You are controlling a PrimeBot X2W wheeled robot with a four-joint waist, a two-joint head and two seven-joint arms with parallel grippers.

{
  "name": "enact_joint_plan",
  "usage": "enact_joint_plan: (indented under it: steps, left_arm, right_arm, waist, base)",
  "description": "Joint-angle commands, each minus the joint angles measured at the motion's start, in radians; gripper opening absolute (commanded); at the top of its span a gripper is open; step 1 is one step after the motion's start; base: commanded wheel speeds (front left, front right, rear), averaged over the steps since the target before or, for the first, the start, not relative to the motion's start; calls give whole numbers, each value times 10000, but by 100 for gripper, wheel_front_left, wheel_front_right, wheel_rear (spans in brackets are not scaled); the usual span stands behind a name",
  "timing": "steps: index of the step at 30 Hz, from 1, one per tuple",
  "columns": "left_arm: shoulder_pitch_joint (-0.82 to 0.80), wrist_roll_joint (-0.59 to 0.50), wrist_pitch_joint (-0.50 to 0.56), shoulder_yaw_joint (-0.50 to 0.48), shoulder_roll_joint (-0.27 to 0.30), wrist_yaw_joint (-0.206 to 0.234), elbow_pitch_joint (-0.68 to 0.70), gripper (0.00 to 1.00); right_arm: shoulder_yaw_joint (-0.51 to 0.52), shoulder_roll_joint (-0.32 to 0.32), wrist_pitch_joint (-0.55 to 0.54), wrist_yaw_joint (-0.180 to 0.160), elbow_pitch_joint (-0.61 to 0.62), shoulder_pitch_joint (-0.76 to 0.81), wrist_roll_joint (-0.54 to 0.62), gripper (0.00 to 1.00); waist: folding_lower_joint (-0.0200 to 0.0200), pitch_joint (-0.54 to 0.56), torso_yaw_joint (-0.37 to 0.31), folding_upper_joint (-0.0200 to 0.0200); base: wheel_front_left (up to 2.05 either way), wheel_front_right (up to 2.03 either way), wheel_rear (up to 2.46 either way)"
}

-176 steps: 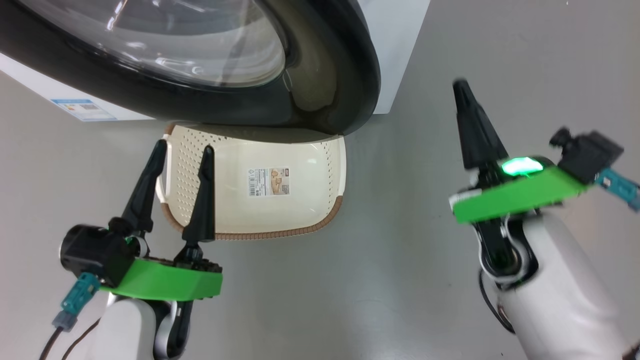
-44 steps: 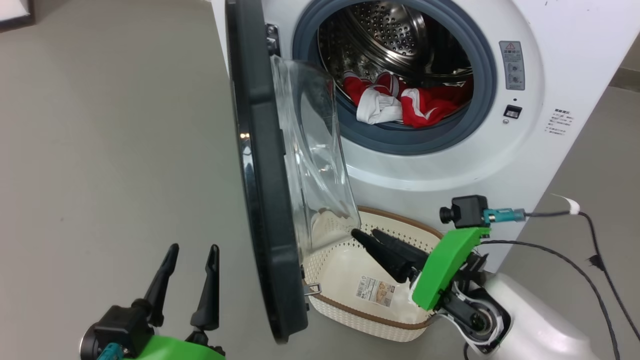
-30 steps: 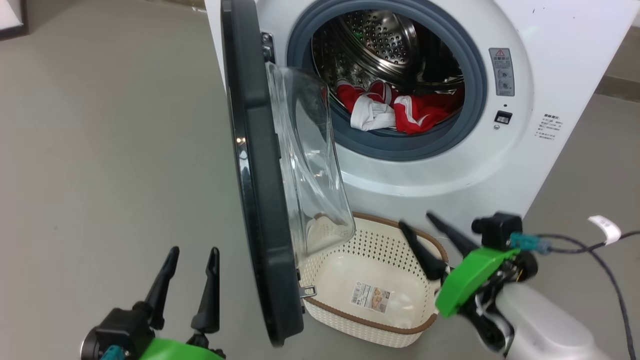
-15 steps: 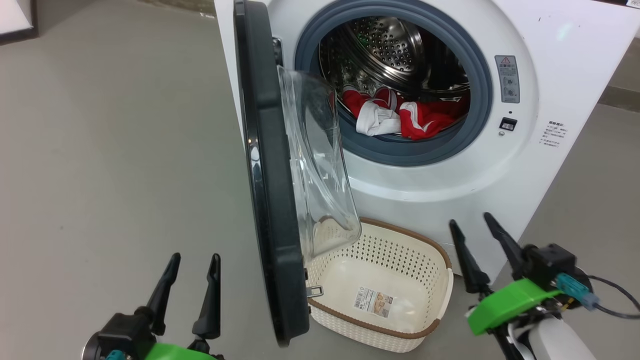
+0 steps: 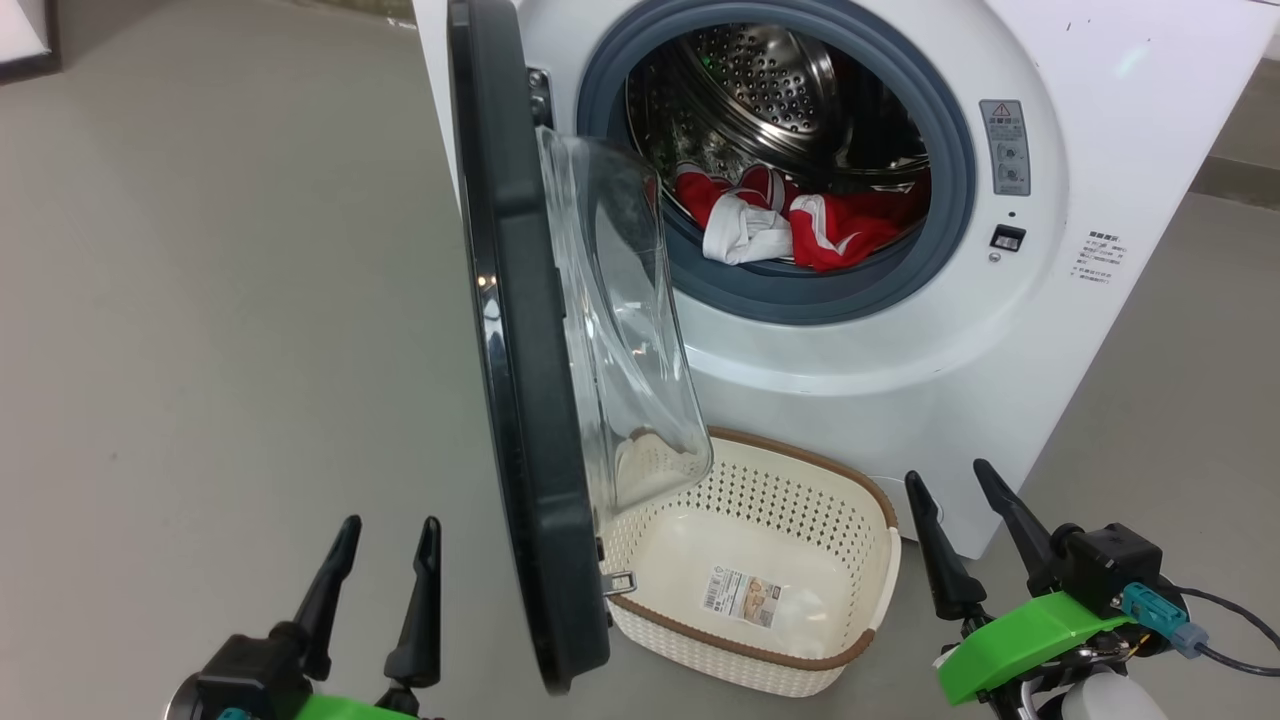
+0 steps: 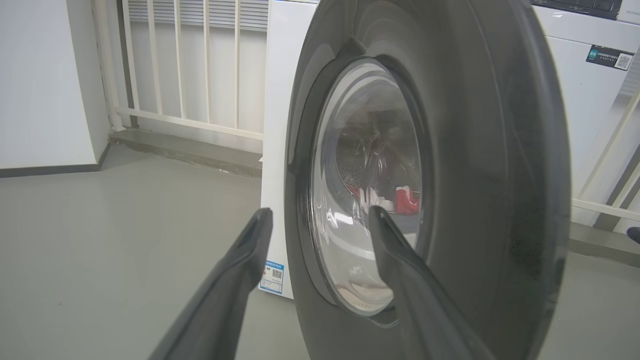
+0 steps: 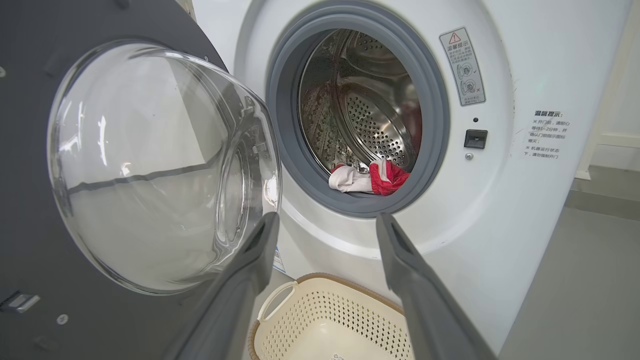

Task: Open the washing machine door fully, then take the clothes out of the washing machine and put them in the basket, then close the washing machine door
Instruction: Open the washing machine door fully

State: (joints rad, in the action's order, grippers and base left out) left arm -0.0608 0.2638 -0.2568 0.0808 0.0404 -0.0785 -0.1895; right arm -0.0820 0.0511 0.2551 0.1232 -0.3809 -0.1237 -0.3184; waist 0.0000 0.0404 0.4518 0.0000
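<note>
Moved: right gripper (image 5: pixel 948 474) has drawn back from over the basket (image 5: pixel 800 456) to a spot just right of it, and its fingers, close together a moment ago, have spread. The left gripper (image 5: pixel 392 522) sits where it was.
Right fingers (image 5: pixel 935 555): spread wide, nothing between them, tips pointing up toward the front of the washing machine (image 5: pixel 1000 330). In the right wrist view they frame the lower lip of the opening.
Left fingers (image 6: pixel 235 285): parted and empty, aimed at the outer face of the washing machine door (image 5: pixel 520 350) without touching it.
Washing machine door: swung out on its left hinge, nearly edge-on to the head camera, black rim upright. Its glass bowl (image 5: pixel 620 320) bulges toward the right gripper's side, and a metal latch (image 5: pixel 618 582) shows low on the inner edge. The left gripper is on the outer side, the right gripper on the inner side.
Basket: on the grey floor (image 5: pixel 200 300) in front of the machine, under the opening. Its left end is behind the door's lower edge in the head view, and the paper label (image 5: pixel 742 592) shows on its bottom.
Clothes (image 5: pixel 810 225): red with a white piece, bunched at the bottom front of the steel drum (image 5: pixel 770 80), against the grey rubber ring (image 5: pixel 940 200).
Washing machine: white front, warning sticker (image 5: pixel 1004 147) right of the opening, small blue label (image 6: pixel 273 276) at its lower corner in the left wrist view.
</note>
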Motion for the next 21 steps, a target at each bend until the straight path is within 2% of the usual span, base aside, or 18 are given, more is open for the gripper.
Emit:
enact_joint_plan:
  steps: [1, 13, 14, 15, 16, 21]
  left_arm:
    - [-276, -12, -49, -309, 98, 12, 258, 100]
    - [-281, -117, -49, -327, 98, 16, 170, 100]
    - [-277, -137, -49, -307, 98, 8, 129, 48]
    - [-290, -129, -49, -308, 98, 3, 114, 9]
    - [-318, -116, -49, -333, 98, 4, 107, 0]
    - [-686, -103, -49, -524, 98, 151, 647, 0]
  right_arm:
    - [-290, -7, 66, 75, 243, -266, -162, 100]
    - [-364, -8, 66, 75, 196, -305, -305, 100]
    - [-376, -8, 66, 75, 186, -308, -311, 100]
    - [-386, -8, 66, 75, 179, -311, -327, 100]
    - [-397, -8, 66, 75, 173, -316, -333, 100]
    - [-381, -8, 66, 75, 145, -304, -330, 100]
  waist:
    - [0, 3, -8, 0]
    - [0, 5, 21, 0]
    - [0, 9, 23, 0]
    - [0, 11, 21, 0]
    - [0, 14, 20, 0]
    - [0, 48, 27, 0]
  base:
    - [0, 0, 0]
    - [0, 0, 0]
    - [0, 0, 0]
    - [0, 0, 0]
    - [0, 0, 0]
    - [0, 0, 0]
